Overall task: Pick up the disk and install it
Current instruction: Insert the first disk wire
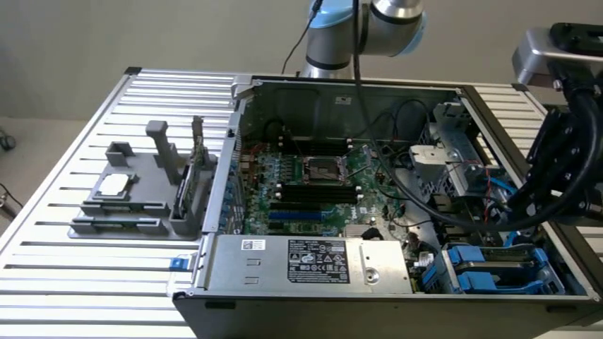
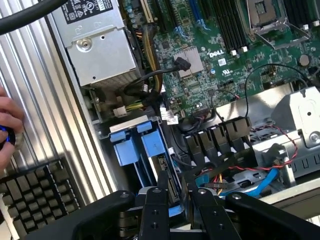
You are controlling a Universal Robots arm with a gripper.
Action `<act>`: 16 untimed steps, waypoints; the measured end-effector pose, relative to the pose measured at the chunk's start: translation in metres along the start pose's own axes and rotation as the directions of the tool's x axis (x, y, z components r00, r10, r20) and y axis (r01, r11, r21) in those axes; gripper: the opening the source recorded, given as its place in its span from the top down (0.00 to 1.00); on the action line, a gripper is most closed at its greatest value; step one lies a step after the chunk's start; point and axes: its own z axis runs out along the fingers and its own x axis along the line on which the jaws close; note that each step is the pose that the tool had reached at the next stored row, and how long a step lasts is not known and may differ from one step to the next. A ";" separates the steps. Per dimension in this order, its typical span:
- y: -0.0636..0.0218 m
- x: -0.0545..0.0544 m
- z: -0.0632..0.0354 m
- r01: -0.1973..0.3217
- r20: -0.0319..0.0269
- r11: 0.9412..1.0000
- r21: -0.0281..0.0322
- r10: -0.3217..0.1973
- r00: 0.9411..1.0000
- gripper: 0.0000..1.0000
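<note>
Gripper [image 2: 177, 194] sits closest to the wrist cam, black fingers [image 2: 156, 210] pinched onto the disk [image 2: 168, 180], which stands edge-on btwn them w/ a bit of its blue carrier showing. Disk hangs at the drive bay [image 2: 127, 125] in the near corner of the PC case [image 1: 377, 311], on the exterior view's right, just beside two blue carrier tabs [image 2: 125, 150] in that bay. Grey PSU box [image 1: 320, 260] lies along the case's near wall, w/ the motherboard [image 1: 363, 187] beyond it. Case rests on a slatted metal table [image 1: 85, 282]. Grey fixture [image 1: 141, 212] w/ a small silver chip [image 1: 113, 185] stands on the exterior view's left, apart from the case. Person's hand [image 2: 7, 125] is over the table slats beside the case, near a black keyboard [image 2: 35, 195].
</note>
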 end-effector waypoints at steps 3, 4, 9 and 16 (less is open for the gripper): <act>0.0000 0.000 -0.0001 -0.052 0.001 0.999 0.002 0.052 0.999 0.74; 0.0000 0.000 -0.0001 -0.069 0.001 0.998 0.003 0.069 0.998 0.74; 0.0000 0.000 -0.0001 -0.157 0.003 0.988 0.006 0.157 0.988 0.74; 0.0000 0.000 0.0000 -0.276 0.006 0.961 0.009 0.276 0.961 0.74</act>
